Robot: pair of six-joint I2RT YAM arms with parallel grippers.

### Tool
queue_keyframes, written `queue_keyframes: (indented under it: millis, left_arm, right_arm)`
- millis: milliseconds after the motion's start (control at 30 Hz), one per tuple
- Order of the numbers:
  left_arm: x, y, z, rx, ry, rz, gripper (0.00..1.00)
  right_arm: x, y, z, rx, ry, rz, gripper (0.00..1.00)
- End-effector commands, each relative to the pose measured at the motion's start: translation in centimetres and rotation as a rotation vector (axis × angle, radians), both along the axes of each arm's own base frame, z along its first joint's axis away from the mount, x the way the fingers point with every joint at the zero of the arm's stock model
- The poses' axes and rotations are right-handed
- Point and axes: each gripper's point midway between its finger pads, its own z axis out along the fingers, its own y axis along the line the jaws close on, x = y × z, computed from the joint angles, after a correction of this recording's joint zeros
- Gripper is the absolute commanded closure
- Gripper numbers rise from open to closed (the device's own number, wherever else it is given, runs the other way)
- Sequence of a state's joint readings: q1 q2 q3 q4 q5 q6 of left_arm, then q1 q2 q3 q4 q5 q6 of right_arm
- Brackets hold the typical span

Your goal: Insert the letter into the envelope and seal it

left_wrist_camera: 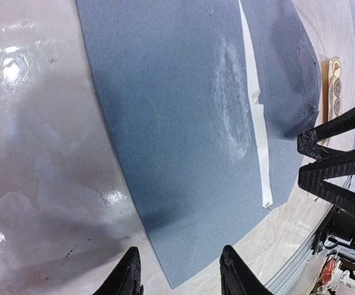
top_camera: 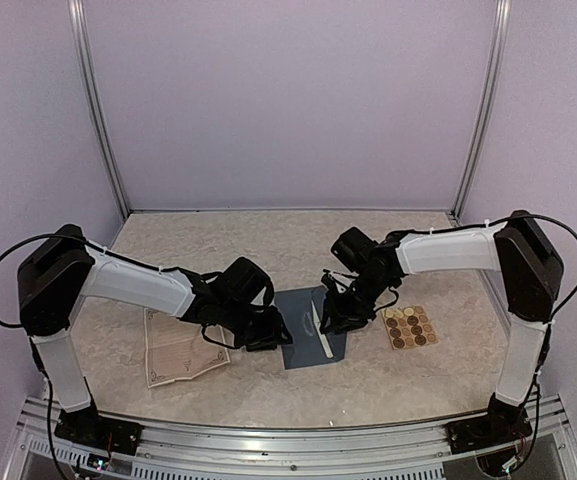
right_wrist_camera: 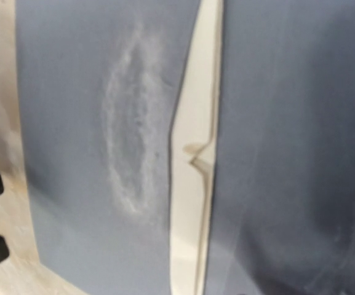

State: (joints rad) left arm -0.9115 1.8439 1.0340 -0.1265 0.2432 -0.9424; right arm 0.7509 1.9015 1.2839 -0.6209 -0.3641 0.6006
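I see the letter (top_camera: 180,350) outboard of my left claw (left_wrist_camera: 178,253), uninserted; envelope (left_wrist_camera: 177,123) beneath both. Left and right claw (left_wrist_camera: 301,157) released, empty; sealing pending.

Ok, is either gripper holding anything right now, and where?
Nothing looks held. The left gripper stands open over a corner of the envelope; the right gripper is open beside its edge.

Top view: soft, even overhead light, faint shadows. Left wrist view: glare spots on glossy beige marbled tabletop (left_wrist_camera: 35,153) upper left, dark shadow lower left. Right wrist view: slate-blue paper envelope (right_wrist_camera: 72,74) blurred.
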Motion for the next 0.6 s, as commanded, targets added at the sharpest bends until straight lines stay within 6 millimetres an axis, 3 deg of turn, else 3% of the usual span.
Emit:
queue_keyframes:
  millis: [0,567]
  left_arm:
    - [-0.5,-0.4,-1.2,0.001,0.030,-0.027,0.61]
    - [-0.9,-0.3,-3.0,0.028,0.067,-0.040,0.63]
  right_arm:
    - [-1.1,0.3,-1.3,-0.008,0.047,0.017,0.64]
    - [-1.7,1.1,-2.9,-0.020,0.080,0.041,0.72]
